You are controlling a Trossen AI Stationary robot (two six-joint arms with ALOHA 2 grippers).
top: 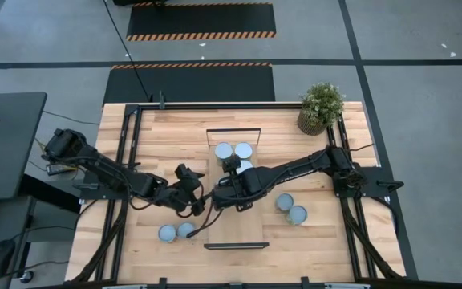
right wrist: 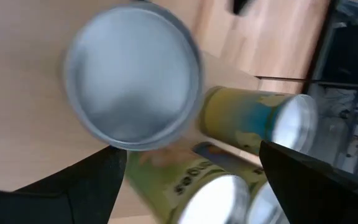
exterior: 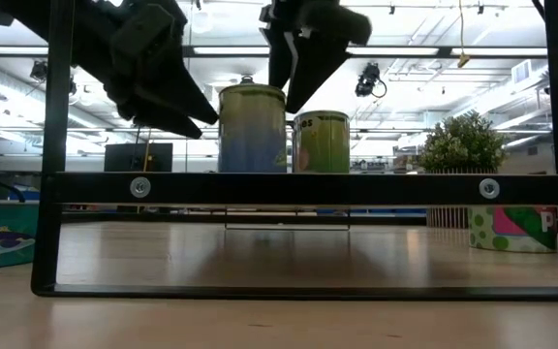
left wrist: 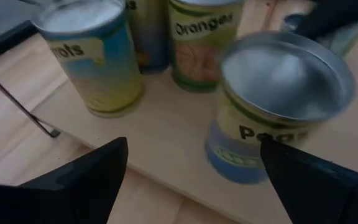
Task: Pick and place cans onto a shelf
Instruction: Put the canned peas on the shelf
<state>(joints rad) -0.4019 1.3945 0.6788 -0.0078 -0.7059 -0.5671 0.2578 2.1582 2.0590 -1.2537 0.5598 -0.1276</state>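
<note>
The light wood shelf [top: 239, 221] lies mid-table. Several silvery cans stand on its far part [top: 224, 150], also seen in the low view [exterior: 252, 131]. In the left wrist view a "Pea" can [left wrist: 278, 106] stands nearest, with several labelled cans [left wrist: 92, 56] beyond. My left gripper [top: 192, 178] [left wrist: 194, 149] is open and empty at the shelf's left edge, pointing at the cans. My right gripper [top: 231, 167] [right wrist: 191, 149] is open above one can's round top [right wrist: 132, 87]. Two cans [top: 168, 233] stand on the table at near left and two [top: 291, 208] at the right.
A potted plant [top: 321, 107] stands at the table's far right corner. A black metal frame [top: 127, 160] runs along the table's sides. The shelf's black end rail [exterior: 308, 187] crosses the low view. Both arms meet over the shelf's left part.
</note>
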